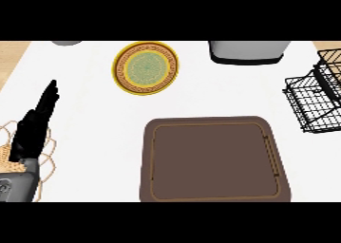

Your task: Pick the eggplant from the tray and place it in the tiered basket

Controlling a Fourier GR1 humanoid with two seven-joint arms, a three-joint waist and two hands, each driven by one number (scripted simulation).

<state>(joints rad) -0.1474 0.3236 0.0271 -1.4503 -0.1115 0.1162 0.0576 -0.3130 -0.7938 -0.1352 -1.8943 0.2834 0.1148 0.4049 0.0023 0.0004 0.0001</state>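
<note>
The brown tray (215, 163) lies at the front middle of the white counter, and nothing shows on it. No eggplant appears anywhere in the head view. The black wire tiered basket (324, 95) stands at the right edge, partly cut off by the frame. My left hand (34, 126) rests at the left side with its fingers straight and pointing up, holding nothing. My right hand does not show.
A yellow patterned plate (146, 68) lies at the back, left of centre. A grey pot (248, 51) stands at the back right. A woven wicker mat (4, 156) lies under my left forearm. A grey object (66, 42) peeks in at the back left.
</note>
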